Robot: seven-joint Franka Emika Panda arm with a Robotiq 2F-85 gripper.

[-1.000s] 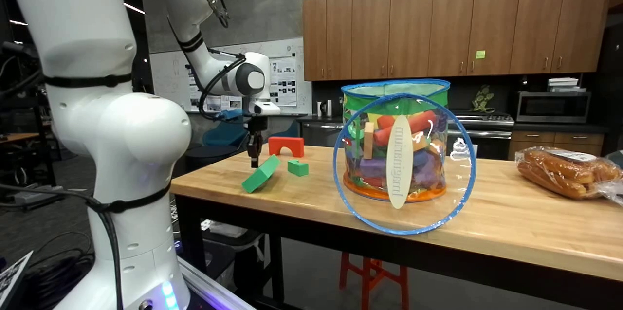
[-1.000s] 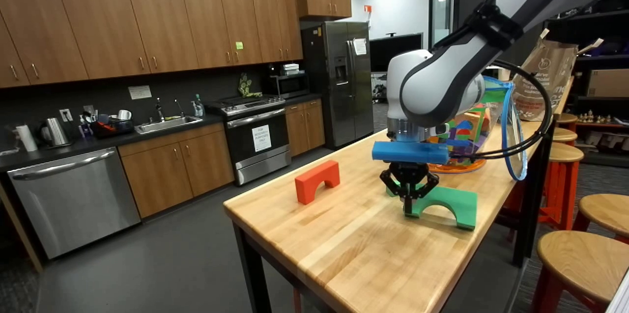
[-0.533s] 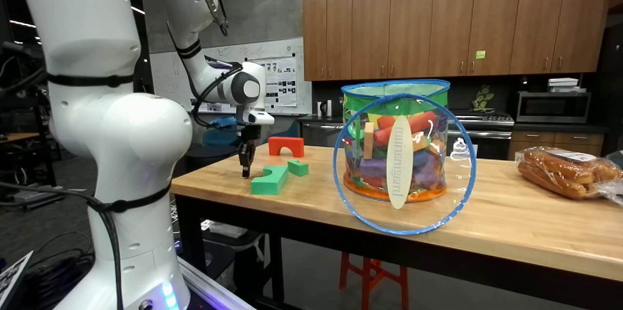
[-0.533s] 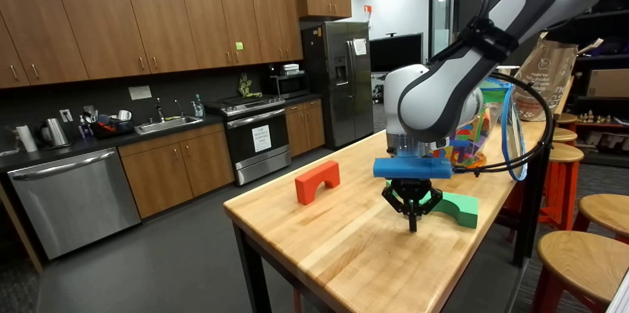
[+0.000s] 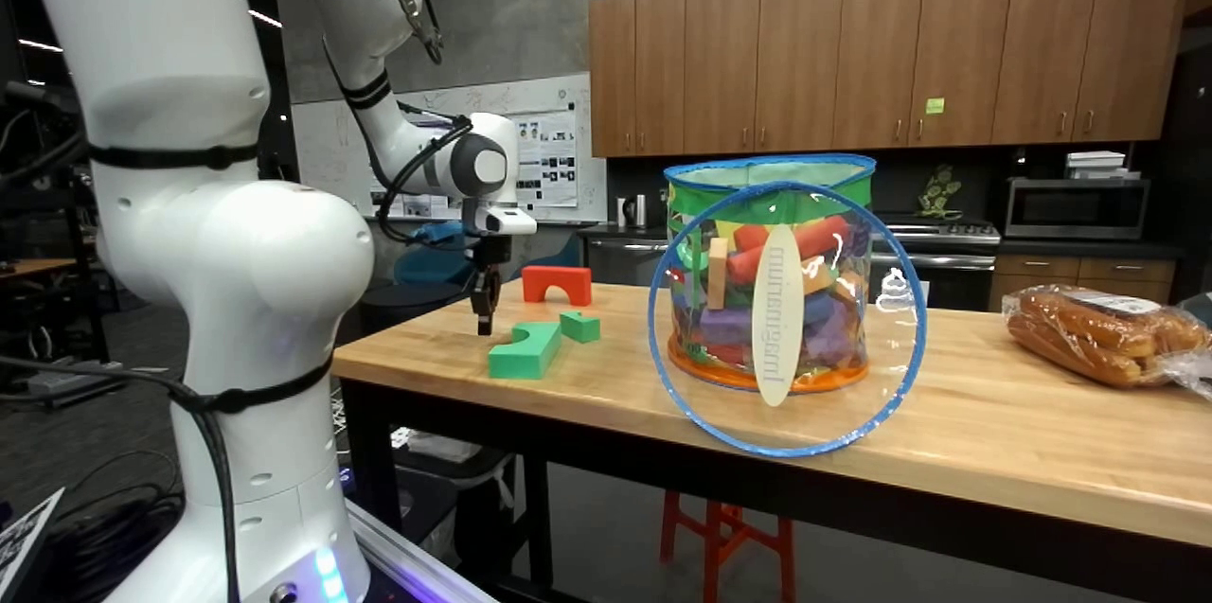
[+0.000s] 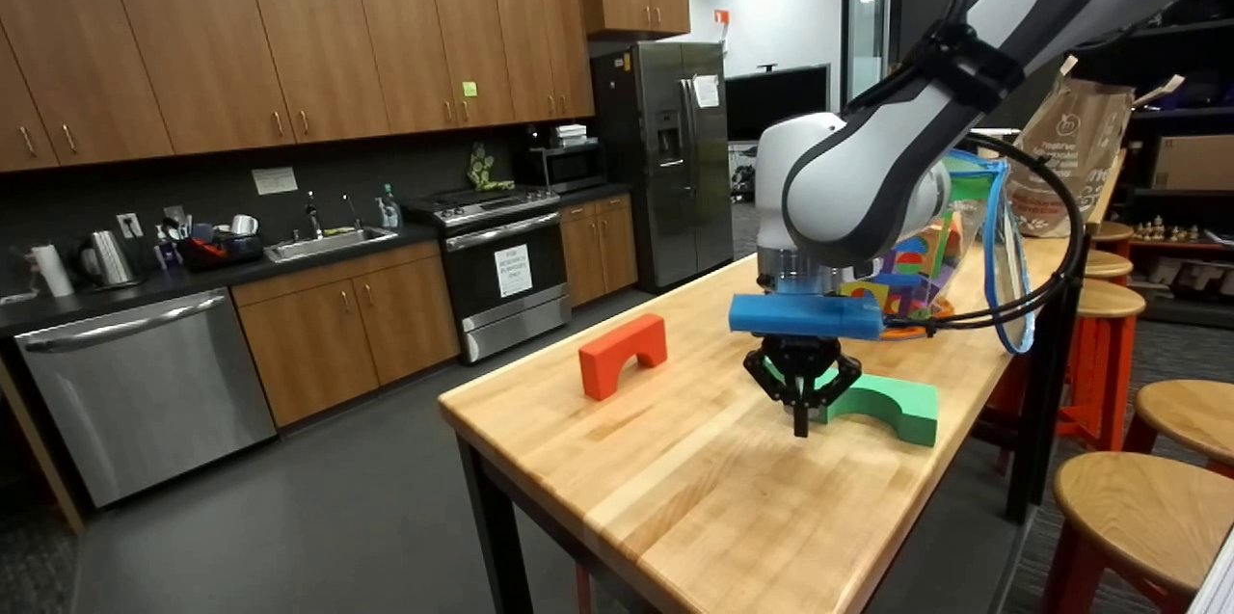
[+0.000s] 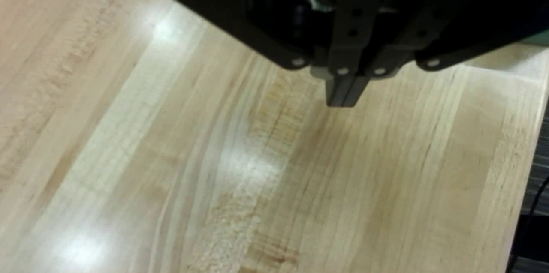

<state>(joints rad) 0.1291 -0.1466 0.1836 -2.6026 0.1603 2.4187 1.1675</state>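
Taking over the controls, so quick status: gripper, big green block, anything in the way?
Gripper shut, empty. Big green block flat on table, beside it. Small green block near the big one, possibly in the way.

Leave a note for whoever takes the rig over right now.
Hand: shut, empty, low over the table, beside the green arch and seemingly clear of it.
Where: green arch flat on the table; small green block close by it; red arch standing, apart from both; open tub farther along, blocks inside.
Done: the green arch, tilted a second ago, is down flat.
Left: nothing is gripped; both arches and the small green block are outside the tub.
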